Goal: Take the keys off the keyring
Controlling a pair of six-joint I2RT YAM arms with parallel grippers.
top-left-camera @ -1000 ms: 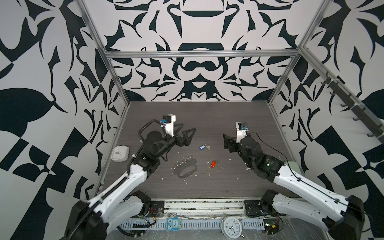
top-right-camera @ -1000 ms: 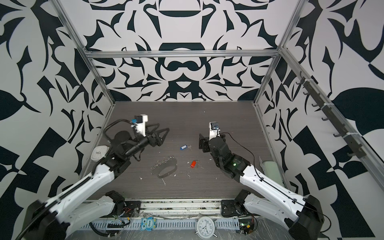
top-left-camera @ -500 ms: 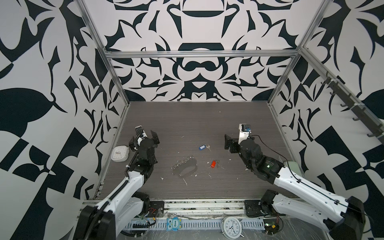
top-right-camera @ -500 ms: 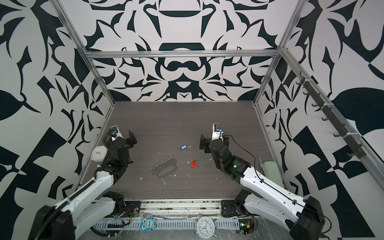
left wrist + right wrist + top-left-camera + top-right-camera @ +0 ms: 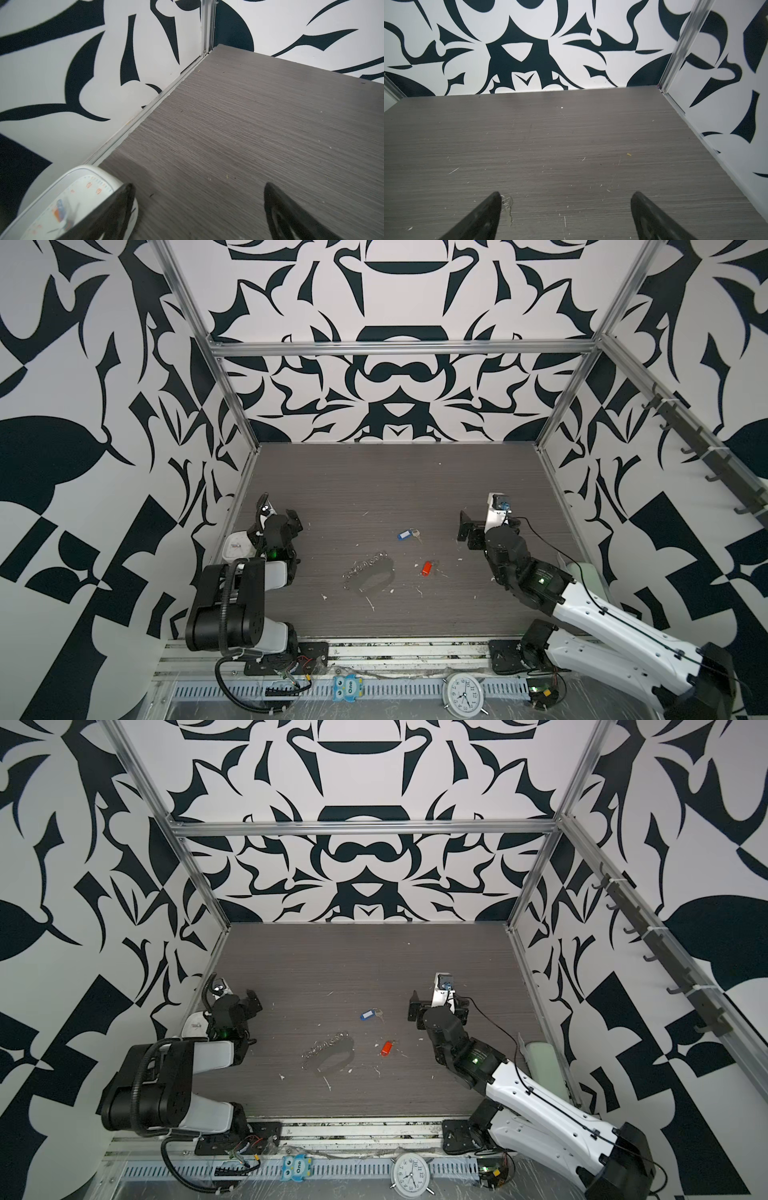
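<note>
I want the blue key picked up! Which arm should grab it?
Probably the right: the right gripper is open and nearer the blue-tagged key. The left gripper sits tucked by the wall.

Keys (image 5: 405, 534), keyring (image 5: 366, 566), clock (image 5: 234, 548) on table (image 5: 395, 481)

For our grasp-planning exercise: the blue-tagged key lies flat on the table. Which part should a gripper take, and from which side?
Take the blue tag, from straight above, jaws across its narrow width. It is oblong, lies flat, and looks bulkier than the thin key beside it. The open right gripper is probably the nearer one.
</note>
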